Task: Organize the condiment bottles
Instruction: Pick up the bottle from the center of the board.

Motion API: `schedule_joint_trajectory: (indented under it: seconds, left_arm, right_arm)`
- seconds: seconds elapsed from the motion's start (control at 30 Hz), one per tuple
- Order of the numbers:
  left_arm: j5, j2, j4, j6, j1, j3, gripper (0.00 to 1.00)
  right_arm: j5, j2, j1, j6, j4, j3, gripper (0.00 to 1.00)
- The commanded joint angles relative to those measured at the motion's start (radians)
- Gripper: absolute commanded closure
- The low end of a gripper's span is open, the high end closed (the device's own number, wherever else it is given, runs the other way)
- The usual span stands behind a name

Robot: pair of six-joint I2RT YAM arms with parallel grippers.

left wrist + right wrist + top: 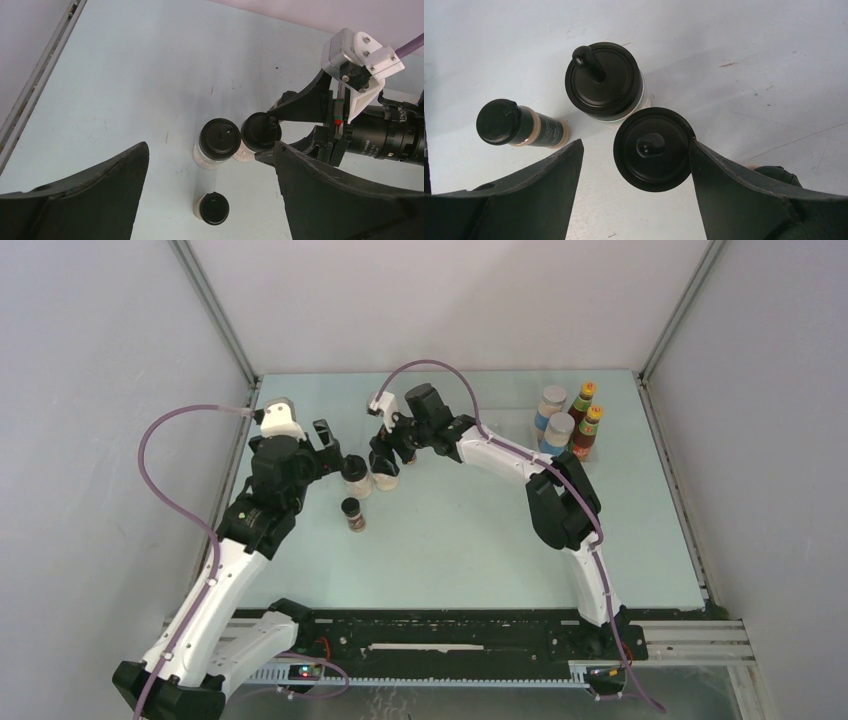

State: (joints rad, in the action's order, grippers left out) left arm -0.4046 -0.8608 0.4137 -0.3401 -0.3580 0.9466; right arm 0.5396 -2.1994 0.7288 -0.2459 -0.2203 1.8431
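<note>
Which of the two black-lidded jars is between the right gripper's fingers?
The right-hand jar of the pair, as seen from the top view: it stands between the right gripper's open fingers. The other jar stands beside it, outside them.

Top view: right gripper (388, 465) covered most of one black-lidded jar (386, 483); only its pale base showed. Labels on the rear bottles (568, 420) too small to read. Right wrist view: a dark rounded thing (776, 175) sat half behind one of the fingers (744, 200), identity unclear; both cut off by the bottom edge. Left wrist view: tiny dark jar (214, 208) mostly hidden beneath its own lid
</note>
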Motion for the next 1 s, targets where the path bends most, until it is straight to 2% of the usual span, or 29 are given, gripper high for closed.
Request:
schedule_joint_trajectory:
  seconds: [0.0, 0.6, 0.97]
  left_arm:
    - [0.012, 0.017, -0.036, 0.003, -0.004, 0.035, 0.02]
    - [0.024, 0.024, -0.039, -0.015, -0.004, 0.024, 0.02]
    - [0.043, 0.032, -0.039, -0.027, -0.004, 0.023, 0.02]
  right_arm:
    - [-0.018, -0.009, -0.002, -0.021, -0.028, 0.044, 0.14]
    - [0.010, 0.069, 0.003, -0.033, -0.009, 0.005, 0.15]
    - [-0.031, 0.104, 0.011, -0.039, -0.017, 0.003, 0.14]
